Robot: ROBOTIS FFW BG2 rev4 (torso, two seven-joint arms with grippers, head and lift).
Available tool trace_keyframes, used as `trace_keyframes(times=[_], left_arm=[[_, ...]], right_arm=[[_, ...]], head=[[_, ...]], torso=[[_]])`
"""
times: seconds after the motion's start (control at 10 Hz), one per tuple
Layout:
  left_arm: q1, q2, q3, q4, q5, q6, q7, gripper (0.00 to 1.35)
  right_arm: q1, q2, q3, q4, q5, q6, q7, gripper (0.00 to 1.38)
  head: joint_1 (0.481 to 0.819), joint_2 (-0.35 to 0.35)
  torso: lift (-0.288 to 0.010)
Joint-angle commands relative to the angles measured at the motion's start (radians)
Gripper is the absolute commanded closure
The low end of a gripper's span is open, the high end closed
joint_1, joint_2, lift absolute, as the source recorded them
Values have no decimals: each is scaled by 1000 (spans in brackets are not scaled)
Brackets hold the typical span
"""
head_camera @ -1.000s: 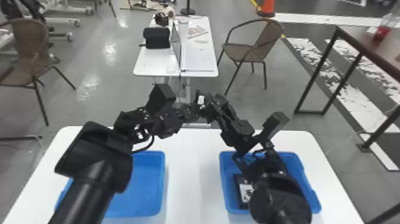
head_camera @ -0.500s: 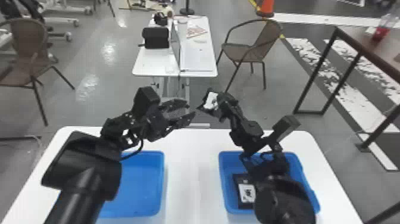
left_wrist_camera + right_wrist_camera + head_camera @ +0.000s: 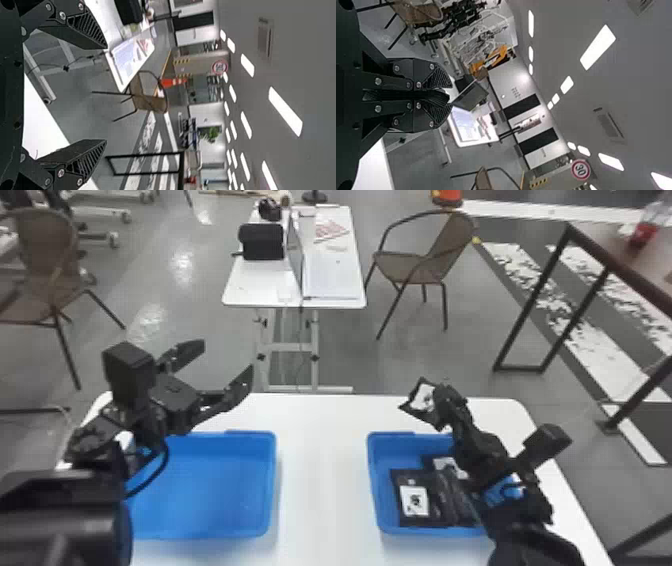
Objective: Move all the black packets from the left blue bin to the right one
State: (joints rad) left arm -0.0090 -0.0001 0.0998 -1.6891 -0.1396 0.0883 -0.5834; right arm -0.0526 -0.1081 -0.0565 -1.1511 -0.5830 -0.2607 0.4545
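The right gripper (image 3: 433, 408) has a black packet (image 3: 424, 396) pinched at one o'clock, with more packets (image 3: 415, 501) in the right bin (image 3: 376, 485), six o'clock from it. Over at eleven o'clock the left gripper (image 3: 226, 357) hangs released, fingers spread, beyond the left bin (image 3: 210, 485).

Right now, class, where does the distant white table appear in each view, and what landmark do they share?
Head view: distant white table, upper middle.
Left wrist view: table beyond left gripper.
Right wrist view: table beyond right gripper.
Shared landmark: the brown chair beside it.
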Motion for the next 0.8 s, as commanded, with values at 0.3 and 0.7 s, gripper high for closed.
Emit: trace_keyframes(times=[0.3, 0.7], left_arm=[[146, -2, 75, -126, 218, -32, 91, -2], [176, -2, 109, -138, 245, -96, 97, 50]], right_arm=[[62, 5, -23, 105, 9, 18, -16, 1253], [172, 33, -62, -32, 155, -95, -226, 87]], head=[[695, -72], [695, -71]], torso=[[0], [0]])
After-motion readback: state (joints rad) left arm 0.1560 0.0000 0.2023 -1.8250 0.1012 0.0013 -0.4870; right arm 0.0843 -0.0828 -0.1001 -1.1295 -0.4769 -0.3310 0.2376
